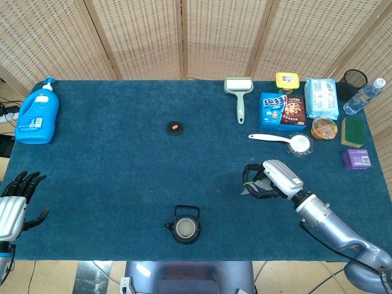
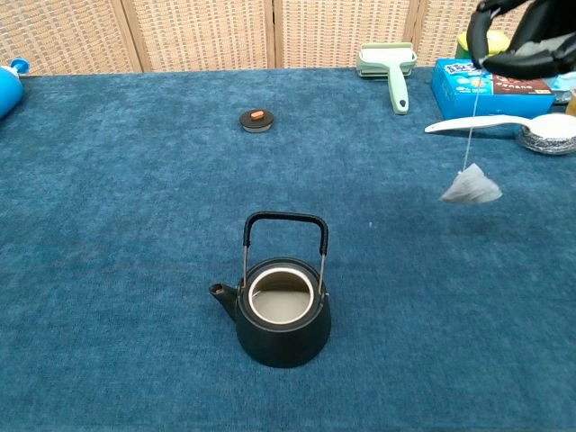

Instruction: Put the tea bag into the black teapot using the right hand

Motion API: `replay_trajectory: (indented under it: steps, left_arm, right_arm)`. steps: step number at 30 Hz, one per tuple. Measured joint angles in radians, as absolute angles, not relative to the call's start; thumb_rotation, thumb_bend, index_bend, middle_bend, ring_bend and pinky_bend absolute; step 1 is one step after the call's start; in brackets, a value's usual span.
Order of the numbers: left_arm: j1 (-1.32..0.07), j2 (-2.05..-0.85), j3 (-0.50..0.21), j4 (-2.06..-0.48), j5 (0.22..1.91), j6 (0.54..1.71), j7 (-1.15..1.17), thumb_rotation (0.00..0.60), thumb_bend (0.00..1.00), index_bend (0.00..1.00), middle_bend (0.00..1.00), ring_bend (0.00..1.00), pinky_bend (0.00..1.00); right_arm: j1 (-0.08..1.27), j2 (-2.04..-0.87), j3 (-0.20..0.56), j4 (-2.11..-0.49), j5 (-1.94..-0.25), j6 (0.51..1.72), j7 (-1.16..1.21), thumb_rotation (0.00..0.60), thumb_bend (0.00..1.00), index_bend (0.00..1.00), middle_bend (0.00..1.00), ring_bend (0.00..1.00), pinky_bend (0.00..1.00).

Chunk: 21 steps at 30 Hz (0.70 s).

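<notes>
Fingers of right hand (image 1: 274,180) pinch tea bag (image 2: 471,187) (dangling by string).

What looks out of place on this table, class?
The teapot's lid lies by itself far behind the open black teapot. The tea bag dangles on its string from the right hand, well off to the pot's side.

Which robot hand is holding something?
The right hand: it pinches the string of the dangling tea bag. The left hand holds nothing, fingers apart.
</notes>
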<state>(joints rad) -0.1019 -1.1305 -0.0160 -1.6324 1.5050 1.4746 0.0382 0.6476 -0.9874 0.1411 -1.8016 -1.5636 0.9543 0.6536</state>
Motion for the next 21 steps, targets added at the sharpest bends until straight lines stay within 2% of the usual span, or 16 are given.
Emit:
replay_trajectory:
  steps: [21]
  left_arm:
    - [-0.101, -1.138, -0.021, -1.599, 1.515, 1.478, 0.004, 0.600, 0.35, 0.14, 0.12, 0.00, 0.14]
  right_arm:
    - [0.646, -0.885, 0.097, -1.934, -1.731, 1.041, 0.843, 0.600, 0.55, 0.61, 1.00, 1.00, 1.00]
